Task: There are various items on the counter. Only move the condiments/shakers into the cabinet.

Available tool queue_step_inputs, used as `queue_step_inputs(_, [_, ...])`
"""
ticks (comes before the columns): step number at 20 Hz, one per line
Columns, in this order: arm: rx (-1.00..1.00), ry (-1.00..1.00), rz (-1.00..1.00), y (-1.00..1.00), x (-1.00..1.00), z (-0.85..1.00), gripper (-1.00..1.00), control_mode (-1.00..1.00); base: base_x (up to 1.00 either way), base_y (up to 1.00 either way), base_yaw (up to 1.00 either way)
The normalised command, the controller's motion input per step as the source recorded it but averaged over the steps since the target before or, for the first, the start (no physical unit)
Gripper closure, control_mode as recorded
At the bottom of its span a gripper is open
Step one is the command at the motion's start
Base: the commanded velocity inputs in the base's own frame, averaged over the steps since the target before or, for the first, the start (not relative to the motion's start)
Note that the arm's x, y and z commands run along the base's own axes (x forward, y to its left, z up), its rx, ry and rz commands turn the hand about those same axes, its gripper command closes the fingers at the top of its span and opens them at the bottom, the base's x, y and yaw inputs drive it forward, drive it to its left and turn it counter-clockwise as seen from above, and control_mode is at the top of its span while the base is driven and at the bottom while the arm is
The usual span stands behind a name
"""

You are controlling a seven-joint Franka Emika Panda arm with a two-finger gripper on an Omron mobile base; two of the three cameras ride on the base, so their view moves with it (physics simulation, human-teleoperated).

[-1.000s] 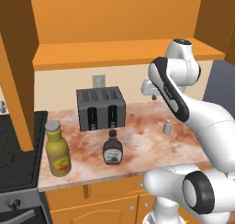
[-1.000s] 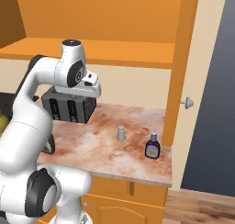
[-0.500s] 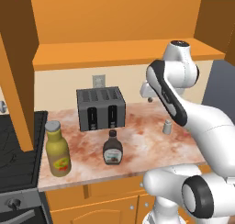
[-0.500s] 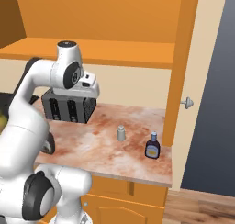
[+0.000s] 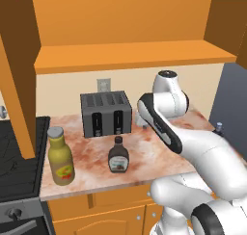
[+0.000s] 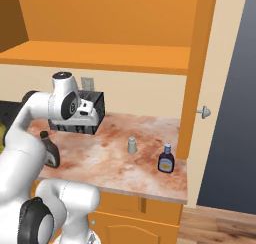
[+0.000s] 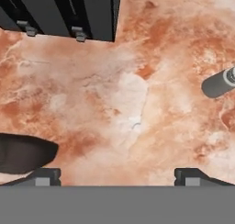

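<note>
Hand view: hand (image 7: 117,175) open above counter (image 7: 137,103).

Cream wall (image 5: 67,87), wall outlet (image 5: 102,85), black stove (image 5: 14,162), wood floor (image 6: 220,230).

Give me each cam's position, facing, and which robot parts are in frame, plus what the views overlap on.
Left base view: behind-left of the arm, facing the counter; arm rises lower right.
Right base view: behind-right, same counter; arm lower left, gripper before the toaster.
Hand view: on the hand, looking straight down at the counter; fingertips wide apart at the bottom.
Shared: toaster in all three; grey shaker in right base and hand views.
</note>
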Motion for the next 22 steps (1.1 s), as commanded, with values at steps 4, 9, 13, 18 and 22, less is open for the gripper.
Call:
queue_step_inputs(4, [0.16,-0.02,0.31,0.06,-0.05,-0.55,-1.0,-1.0,0.0,0.0,0.0])
queue_step_inputs(9, [0.22,-0.16,0.5,-0.01,-0.07,-0.26,-1.0,-1.0,0.0,0.0,0.0])
queue_step_inputs(13, [0.28,-0.08,0.44,0.0,0.0,-0.16,-1.0,-1.0,0.0,0.0,0.0])
queue_step_inputs(18, [0.27,-0.01,0.35,0.04,0.02,-0.03,-1.0,-1.0,0.0,0.0,0.0])
queue_step_inputs(22, [0.22,-0.11,0.35,0.0,0.0,-0.01,-1.0,-1.0,0.0,0.0,0.0])
